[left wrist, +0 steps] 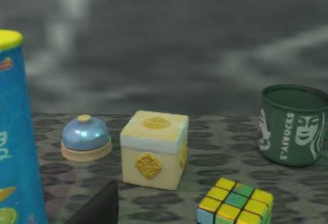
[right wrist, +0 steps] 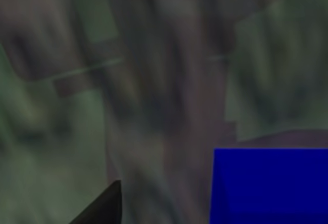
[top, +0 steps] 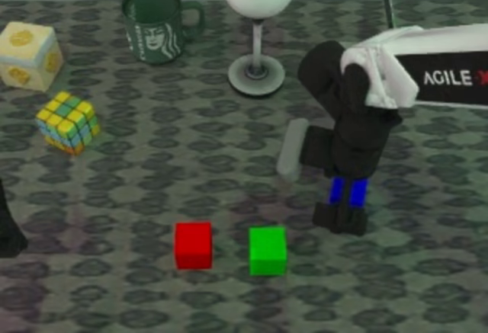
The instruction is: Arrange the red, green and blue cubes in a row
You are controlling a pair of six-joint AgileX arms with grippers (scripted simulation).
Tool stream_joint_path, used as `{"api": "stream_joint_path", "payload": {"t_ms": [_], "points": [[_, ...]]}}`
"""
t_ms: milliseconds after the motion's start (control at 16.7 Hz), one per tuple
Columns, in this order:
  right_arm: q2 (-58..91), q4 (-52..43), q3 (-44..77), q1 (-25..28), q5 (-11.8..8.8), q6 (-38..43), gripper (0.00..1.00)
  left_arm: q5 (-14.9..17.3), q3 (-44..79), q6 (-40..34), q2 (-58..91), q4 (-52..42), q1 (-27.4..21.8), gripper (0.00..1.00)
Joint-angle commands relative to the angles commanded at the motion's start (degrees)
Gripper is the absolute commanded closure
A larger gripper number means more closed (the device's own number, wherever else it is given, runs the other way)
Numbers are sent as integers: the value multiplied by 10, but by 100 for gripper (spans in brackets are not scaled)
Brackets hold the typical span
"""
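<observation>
1. Our right gripper (top: 341, 219) hangs over the table (top: 152, 302) at about 4 o'clock from the centre of the top view, its black fingers open over the blue cube (top: 348, 190), which shows as two blue strips between them.
2. In the right wrist view the blue cube (right wrist: 269, 183) fills the near corner, with one dark fingertip (right wrist: 105, 206) beside it and blurred table pattern beyond.
3. The red cube (top: 193, 244) and the green cube (top: 268, 250) sit side by side on the cloth at about 6 o'clock from the centre, apart from each other with a clear gap between.
4. The blue cube lies at roughly 2 o'clock from the green cube, near it but not touching.
5. Open cloth runs along the near edge of the table below the two cubes and to the right of the green one, under our gripper.
6. At 12 o'clock stand a wine glass (top: 258, 13) and a green mug (top: 158, 24), well away from the cubes.
7. At 10 o'clock a chequered puzzle cube (top: 69, 122) and a cream cube (top: 29, 55) keep to the left edge.
8. Our left arm (top: 9, 230) is parked at the left edge at 9 o'clock; we cannot tell how its pincer stands.
9. Its wrist view also shows a service bell (left wrist: 85, 137) and a blue canister (left wrist: 18, 131).
</observation>
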Motion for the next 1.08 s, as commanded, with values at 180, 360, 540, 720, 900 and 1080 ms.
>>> {"api": "stream_joint_path", "payload": {"t_ms": [180,360,540,720,900,1080], "points": [[0,0,0,0,0,0,23,0,0,0,0,0,0,0],[0,0,0,0,0,0,45,0,0,0,0,0,0,0],[0,0,0,0,0,0,68,0,0,0,0,0,0,0],[0,0,0,0,0,0,90,0,0,0,0,0,0,0],[0,0,0,0,0,0,100,0,0,0,0,0,0,0],[0,0,0,0,0,0,100,0,0,0,0,0,0,0]]}}
